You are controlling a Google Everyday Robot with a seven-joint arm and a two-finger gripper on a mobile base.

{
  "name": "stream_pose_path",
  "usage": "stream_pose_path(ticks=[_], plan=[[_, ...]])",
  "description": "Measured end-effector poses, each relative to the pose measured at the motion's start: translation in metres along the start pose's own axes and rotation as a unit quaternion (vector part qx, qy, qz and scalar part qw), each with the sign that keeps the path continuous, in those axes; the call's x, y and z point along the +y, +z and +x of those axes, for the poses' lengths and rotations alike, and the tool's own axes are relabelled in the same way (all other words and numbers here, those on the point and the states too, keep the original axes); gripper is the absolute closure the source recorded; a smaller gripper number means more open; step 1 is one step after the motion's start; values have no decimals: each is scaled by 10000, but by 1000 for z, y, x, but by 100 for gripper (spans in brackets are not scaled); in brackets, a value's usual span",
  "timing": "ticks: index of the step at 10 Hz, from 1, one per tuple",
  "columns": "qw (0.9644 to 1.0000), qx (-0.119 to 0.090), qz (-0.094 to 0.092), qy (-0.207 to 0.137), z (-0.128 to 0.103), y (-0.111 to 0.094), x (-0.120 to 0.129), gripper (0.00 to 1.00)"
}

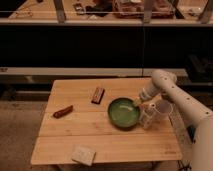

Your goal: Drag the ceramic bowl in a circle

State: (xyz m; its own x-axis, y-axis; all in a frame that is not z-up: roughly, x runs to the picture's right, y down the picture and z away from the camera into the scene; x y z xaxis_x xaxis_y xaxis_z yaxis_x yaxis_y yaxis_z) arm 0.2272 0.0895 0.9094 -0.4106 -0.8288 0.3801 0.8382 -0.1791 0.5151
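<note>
The ceramic bowl [123, 112] sits a little right of centre on the wooden table [75, 127], a round, shallow dish with a glossy green glaze and a darker rim, wider than anything else here. The table is pale, made of long planks whose seams run left to right, with a smooth matte top. My arm [175, 97] is white and rounded, a thick smooth shell that bends at an elbow above the table's far right corner and slopes down toward the bowl. My gripper [137, 103] is at the bowl's right rim, on the side nearest my arm, and it appears to touch the rim there; whether my fingers are apart, together or pinched on the rim I cannot tell. Just right of the bowl, close to its edge, stands a slim bottle with a white top [163, 108], upright, and a clear cup stands just right of it, on the side away from the bowl. Behind the bowl and to its left lies a small dark rectangular bar [98, 94], flat on the planks and apart from the bowl. Further left lies a reddish-brown elongated piece [63, 111], slightly angled. Near the front edge rests a pale, squarish block like a sponge [83, 154], well apart from the bowl. Beyond the table runs a dark counter front with cluttered shelves [125, 7] above.
</note>
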Motion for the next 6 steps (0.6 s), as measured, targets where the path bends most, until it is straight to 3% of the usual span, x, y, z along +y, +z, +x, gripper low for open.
stream_pose_path(ticks=[2,3,4,6], plan=[[9975,198,-430,525,9,-17,35,90],[9939,402,-564,856,21,-28,48,90],[9895,598,-633,1151,35,-36,57,90],[9841,820,-632,1442,61,-38,57,90]])
